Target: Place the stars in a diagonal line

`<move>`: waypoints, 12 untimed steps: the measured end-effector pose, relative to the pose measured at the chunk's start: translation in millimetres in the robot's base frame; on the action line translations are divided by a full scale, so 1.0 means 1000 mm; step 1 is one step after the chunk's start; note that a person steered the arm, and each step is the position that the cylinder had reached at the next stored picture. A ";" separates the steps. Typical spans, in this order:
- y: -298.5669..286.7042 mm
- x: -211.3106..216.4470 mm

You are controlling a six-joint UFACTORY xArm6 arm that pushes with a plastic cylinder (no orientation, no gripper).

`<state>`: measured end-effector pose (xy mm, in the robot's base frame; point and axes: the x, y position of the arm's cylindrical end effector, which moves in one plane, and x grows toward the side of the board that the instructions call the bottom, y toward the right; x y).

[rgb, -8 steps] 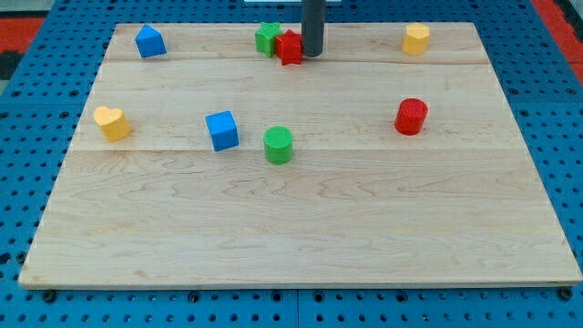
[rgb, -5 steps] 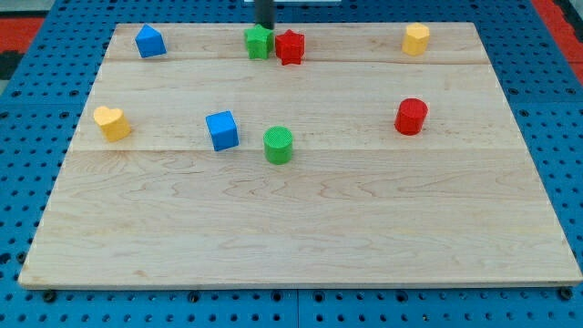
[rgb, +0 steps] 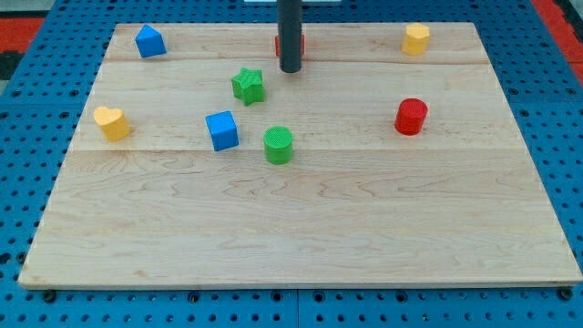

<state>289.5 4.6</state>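
Green star [rgb: 248,86] sits above blue cube [rgb: 221,130]; my tip [rgb: 290,69] hides red star [rgb: 279,44]; no jaws visible

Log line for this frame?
tip in front of red star | green star lower left, apart | stars not touching

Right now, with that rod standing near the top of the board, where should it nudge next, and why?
Probably leave the stars and lift away. The green star sits down and to the view's left of the red star, so they already slant. My tip stands just in front of the red star, mostly hiding it, apart from the green.
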 end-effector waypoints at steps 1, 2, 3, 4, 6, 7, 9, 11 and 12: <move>0.000 -0.020; -0.004 -0.033; -0.001 -0.025; 0.042 -0.027; 0.089 -0.049; 0.089 -0.049; 0.089 -0.049; 0.065 -0.054; 0.084 -0.081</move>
<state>208.5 88.1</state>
